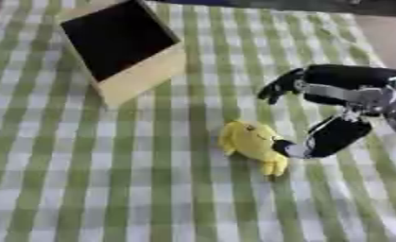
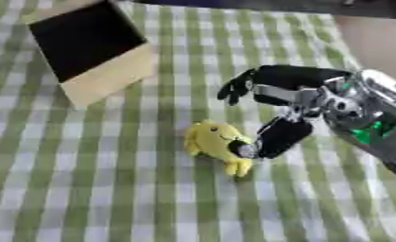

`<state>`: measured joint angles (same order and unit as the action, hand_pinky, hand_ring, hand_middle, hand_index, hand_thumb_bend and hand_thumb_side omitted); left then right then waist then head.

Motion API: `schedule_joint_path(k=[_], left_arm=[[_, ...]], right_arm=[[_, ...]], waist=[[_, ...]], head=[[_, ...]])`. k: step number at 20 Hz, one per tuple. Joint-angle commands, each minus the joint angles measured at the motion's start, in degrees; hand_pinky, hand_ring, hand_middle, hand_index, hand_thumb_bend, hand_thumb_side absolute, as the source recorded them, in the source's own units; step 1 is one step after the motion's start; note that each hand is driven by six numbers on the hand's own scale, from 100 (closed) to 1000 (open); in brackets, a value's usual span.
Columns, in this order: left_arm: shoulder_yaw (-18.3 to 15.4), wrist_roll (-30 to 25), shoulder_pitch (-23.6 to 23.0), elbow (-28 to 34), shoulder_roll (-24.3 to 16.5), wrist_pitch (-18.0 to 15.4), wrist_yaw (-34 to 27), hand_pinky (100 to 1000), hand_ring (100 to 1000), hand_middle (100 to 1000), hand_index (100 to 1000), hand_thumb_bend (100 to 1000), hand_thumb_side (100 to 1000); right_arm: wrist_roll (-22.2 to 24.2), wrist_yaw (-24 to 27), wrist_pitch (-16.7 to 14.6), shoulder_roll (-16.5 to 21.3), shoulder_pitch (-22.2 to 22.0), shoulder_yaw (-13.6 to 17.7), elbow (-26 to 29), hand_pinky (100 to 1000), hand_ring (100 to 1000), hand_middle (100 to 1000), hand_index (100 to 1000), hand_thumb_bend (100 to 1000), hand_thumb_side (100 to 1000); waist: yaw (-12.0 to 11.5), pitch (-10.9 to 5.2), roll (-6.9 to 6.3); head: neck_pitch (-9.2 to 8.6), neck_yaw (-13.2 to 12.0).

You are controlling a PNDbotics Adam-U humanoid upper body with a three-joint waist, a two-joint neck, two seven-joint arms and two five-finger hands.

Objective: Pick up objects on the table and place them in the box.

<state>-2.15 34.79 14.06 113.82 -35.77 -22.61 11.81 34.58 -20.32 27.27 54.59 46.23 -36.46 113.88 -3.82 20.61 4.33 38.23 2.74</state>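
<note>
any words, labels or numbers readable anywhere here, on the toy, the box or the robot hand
None can be read.
Yellow plush toy: only small dark face marks, no text.
Box: plain tan walls and a dark inside, no label showing.
Right hand: black and silver, with green spots on the arm behind it, too blurred to tell if anything is written there.
Checked tablecloth: green and white pattern only.
</note>
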Motion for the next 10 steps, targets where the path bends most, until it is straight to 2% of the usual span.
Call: schedule_joint_path(k=[1, 10], left_arm=[[-0.16, -0.29, 0.14, 0.77, -0.63, 0.06, 0.07, 707, 746, 697, 797, 571, 572], [0.00, -0.68, 0.04, 0.77, -0.22, 0.23, 0.18, 707, 744, 696, 796, 568, 577]], right_arm=[[0.78, -2.26, 0.64, 0.37, 0.59, 0.23, 0.71, 868, 896, 771, 914, 357, 299], [2.44, -4.59, 2.07, -1.15, 0.59, -0.60, 0.71, 860, 886, 760, 907, 370, 305]], waist=[[-0.01, -1.08, -0.43], [-0.11, -0.86, -0.57]], head=[[0.32, 0.13], [0.31, 0.40]])
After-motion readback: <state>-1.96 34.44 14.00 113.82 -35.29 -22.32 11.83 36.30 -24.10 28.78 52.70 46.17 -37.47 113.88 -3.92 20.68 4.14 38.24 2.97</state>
